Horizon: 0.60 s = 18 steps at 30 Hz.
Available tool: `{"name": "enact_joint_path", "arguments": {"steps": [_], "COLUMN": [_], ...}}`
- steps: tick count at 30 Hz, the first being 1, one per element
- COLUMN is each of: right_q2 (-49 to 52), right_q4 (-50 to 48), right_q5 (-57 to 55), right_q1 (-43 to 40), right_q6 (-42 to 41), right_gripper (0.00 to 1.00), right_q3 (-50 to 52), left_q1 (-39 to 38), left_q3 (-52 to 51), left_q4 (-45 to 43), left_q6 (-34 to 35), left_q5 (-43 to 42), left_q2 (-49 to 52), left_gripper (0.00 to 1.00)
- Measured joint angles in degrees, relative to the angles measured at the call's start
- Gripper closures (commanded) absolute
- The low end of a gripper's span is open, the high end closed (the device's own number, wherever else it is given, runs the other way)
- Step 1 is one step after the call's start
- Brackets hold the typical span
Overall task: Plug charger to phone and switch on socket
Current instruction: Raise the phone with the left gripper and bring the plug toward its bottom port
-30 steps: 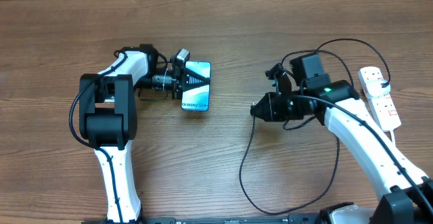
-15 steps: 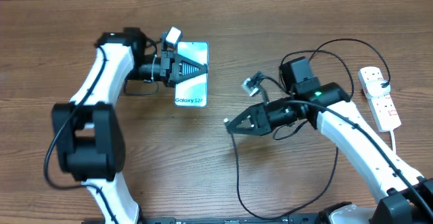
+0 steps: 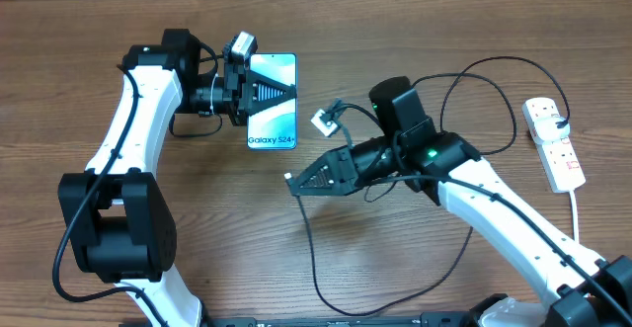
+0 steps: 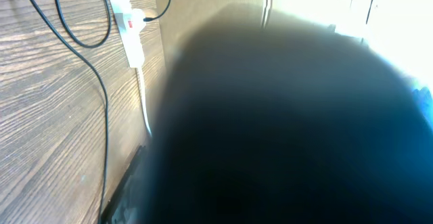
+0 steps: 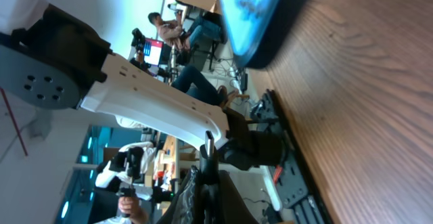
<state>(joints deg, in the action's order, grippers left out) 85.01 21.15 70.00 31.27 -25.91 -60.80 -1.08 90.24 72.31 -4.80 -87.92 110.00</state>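
Observation:
The phone (image 3: 274, 110) has a blue-teal screen with "Galaxy" text at its near end. My left gripper (image 3: 265, 94) is shut on it and holds it above the table at the back left. In the left wrist view the phone (image 4: 291, 129) fills the frame as a dark blur. My right gripper (image 3: 301, 183) is shut on the small plug tip (image 5: 210, 139) of the black charger cable (image 3: 314, 258), a short way right of and below the phone's near end. The phone's end shows in the right wrist view (image 5: 260, 11). The white socket strip (image 3: 554, 143) lies at the far right with a white charger plug in it.
The black cable loops over the table in front of and behind my right arm. The socket strip's thick white lead (image 3: 577, 204) runs toward the front right. The strip also shows in the left wrist view (image 4: 128, 24). The table is bare wood.
My left gripper has lifted the phone and carried it back and left. My right gripper has carried the cable tip left toward the phone's near end.

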Motion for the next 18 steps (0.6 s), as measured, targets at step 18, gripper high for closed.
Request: {"name": "enact_joint_path", "arguments": {"steps": [18], "right_q2": [-0.4], "right_q4": [-16.2], "right_q5": [-22.0], "right_q1": [8.2], "right_q6": [-14.6], "right_gripper": [0.96], "right_q3": [0.1], "left_q1": [0.6], "left_q3": [0.0], "left_q4": [-2.3], "left_q6": [4.8], "left_q5": [0.0], "left_q2": [0.0], "left_gripper": [0.96]}}
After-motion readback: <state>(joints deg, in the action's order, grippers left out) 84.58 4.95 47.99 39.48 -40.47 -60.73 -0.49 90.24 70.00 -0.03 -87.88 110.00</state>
